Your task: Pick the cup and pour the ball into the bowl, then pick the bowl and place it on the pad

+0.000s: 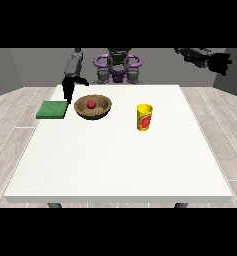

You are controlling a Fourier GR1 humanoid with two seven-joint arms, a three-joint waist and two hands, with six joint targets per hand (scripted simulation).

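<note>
Hand [69, 89] at the view's left hangs over the far left of the table [120, 165], fingers pointing down, holding nothing; how far spread cannot be told. Hovers just behind the pad and beside the bowl's left rim, apart from both.

Nearest of the things: yellow cup [144, 117], upright right of centre, well apart from either hand. Looks light and thin-walled, likely smooth; no ball seen in it.

Further back: brown bowl [93, 107], wide and shallow, with the red ball [91, 104] resting inside. Pouring step appears done. Seems rigid, probably wood, not fragile, modest in weight; best taken at the rim, thumb inside and fingers under the outer wall, kept level lest the ball roll out.

Just left of the bowl: flat green pad [53, 109], soft-looking, near the table's edge.

Farthest: hand [217, 61] at the view's right, raised high off to the side, empty, fingers unclear.
</note>
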